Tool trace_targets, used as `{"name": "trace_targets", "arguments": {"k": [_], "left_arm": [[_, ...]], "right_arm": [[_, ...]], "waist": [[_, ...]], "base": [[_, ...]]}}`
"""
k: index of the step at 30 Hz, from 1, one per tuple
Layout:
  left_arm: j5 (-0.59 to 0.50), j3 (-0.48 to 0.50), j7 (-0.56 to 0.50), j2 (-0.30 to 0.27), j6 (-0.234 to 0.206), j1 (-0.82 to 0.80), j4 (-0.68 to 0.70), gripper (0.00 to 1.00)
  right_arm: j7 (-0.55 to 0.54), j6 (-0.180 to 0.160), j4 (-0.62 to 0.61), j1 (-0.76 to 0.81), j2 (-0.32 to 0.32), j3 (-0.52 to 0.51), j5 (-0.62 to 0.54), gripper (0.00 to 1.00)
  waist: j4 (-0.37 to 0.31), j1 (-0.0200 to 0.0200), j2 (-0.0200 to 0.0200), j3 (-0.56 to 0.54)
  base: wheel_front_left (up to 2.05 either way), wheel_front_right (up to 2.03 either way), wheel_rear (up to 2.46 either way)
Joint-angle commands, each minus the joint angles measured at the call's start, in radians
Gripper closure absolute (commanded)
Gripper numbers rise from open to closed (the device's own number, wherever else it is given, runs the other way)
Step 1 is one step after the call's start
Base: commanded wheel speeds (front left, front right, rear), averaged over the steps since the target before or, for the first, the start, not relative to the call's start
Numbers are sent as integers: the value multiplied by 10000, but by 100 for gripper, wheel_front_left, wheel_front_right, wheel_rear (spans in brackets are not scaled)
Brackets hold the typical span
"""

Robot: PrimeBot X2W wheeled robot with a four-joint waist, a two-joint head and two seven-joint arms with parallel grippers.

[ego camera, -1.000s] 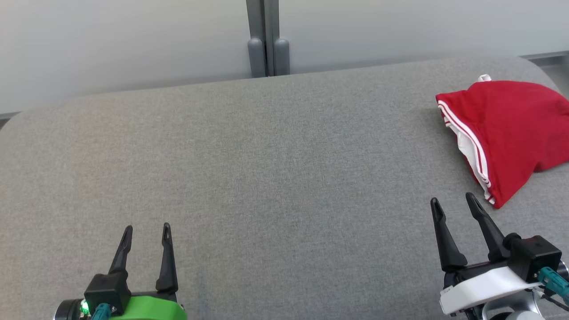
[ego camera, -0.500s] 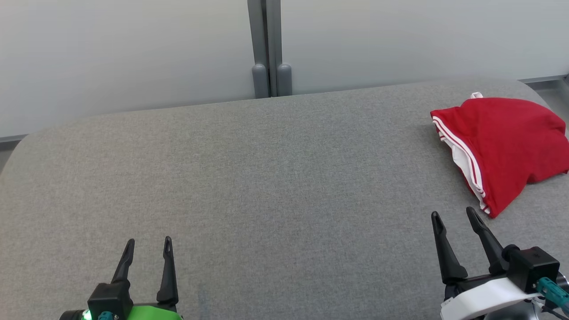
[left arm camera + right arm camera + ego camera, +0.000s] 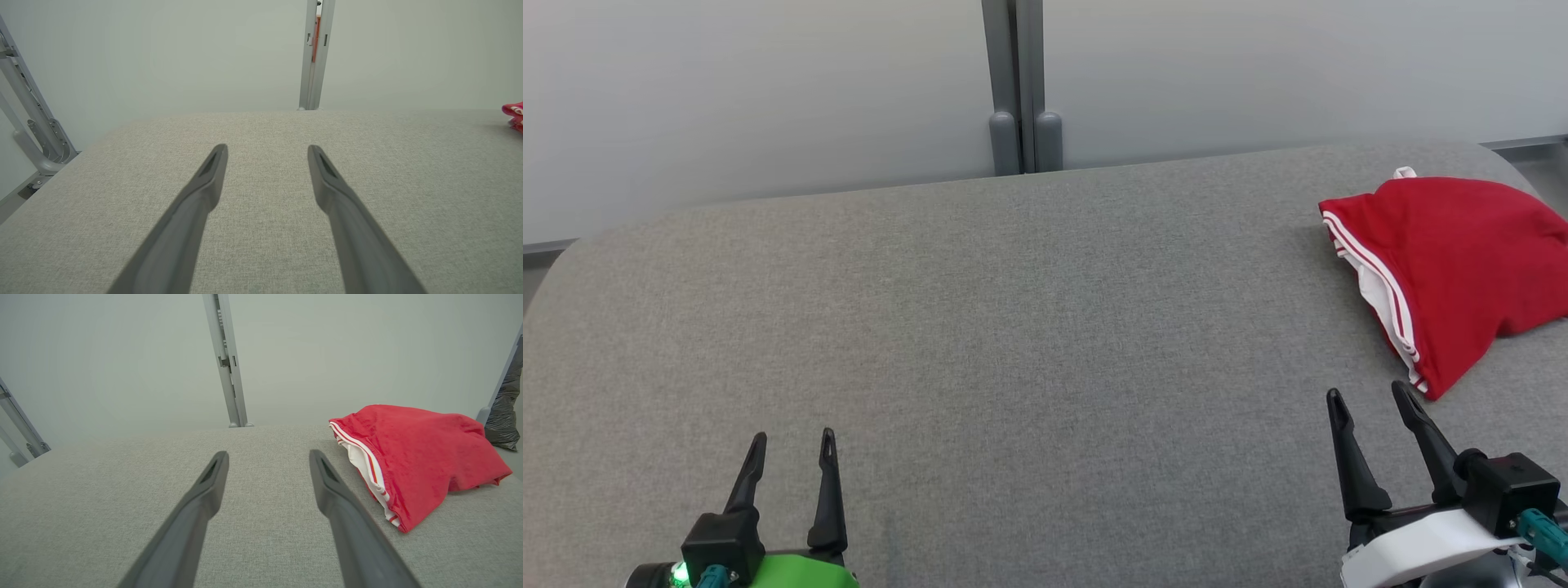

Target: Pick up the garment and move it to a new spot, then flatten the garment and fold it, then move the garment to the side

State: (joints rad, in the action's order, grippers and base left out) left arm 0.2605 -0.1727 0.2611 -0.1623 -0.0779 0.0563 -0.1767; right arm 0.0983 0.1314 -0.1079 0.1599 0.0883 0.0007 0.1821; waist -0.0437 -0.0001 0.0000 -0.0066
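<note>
The garment (image 3: 1454, 261) is red with white stripes along one edge and lies folded at the far right of the grey fabric table (image 3: 1013, 327). In the right wrist view the garment (image 3: 412, 457) lies just right of my fingers. My right gripper (image 3: 1372, 398) hovers open close to the garment's near corner, apart from it, nothing between its fingers. Open and empty too, my left gripper (image 3: 792, 439) stands over the table's near left part. The left wrist view catches a sliver of the garment (image 3: 515, 116) at its right edge.
A pale wall with a grey upright post (image 3: 1017, 82) runs behind the table. Metal frame legs (image 3: 28, 122) stand off the table's left end, and a dark plastic bag (image 3: 504, 412) hangs beyond its right end.
The head camera tilted up, so the whole picture shifted down. Both grippers stay open; the right one sits slightly lower and further right in the view.
</note>
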Motion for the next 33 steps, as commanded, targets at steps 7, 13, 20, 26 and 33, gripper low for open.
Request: {"name": "trace_targets", "arguments": {"k": [7, 13, 20, 26, 33], "left_arm": [[-99, 111, 51, 74, 82, -220, -26, 0], [-183, 178, 51, 164, 103, -294, 21, 0], [-153, 149, -20, 260, 96, -164, -42, 100], [794, 322, -316, 337, 232, -217, -225, 100], [2010, 568, -646, 410, 411, -367, -264, 100]], "right_arm": [[53, -17, 13, -34, -14, -42, -31, 0], [53, -17, -63, -2, -31, -95, -27, 0], [6, 2, 78, 2, -63, -79, 18, 100], [-69, 1, 364, -122, -69, -68, 1069, 100], [-196, 0, 693, -408, -12, -79, 2432, 100]], "waist": [[1, 1, 0, 58], [61, 1, 0, 117], [120, 1, 0, 192], [134, 1, 0, 190], [151, 1, 0, 184]], "base": [[0, 0, 0], [0, 0, 0], [0, 0, 0], [0, 0, 0], [0, 0, 0]]}}
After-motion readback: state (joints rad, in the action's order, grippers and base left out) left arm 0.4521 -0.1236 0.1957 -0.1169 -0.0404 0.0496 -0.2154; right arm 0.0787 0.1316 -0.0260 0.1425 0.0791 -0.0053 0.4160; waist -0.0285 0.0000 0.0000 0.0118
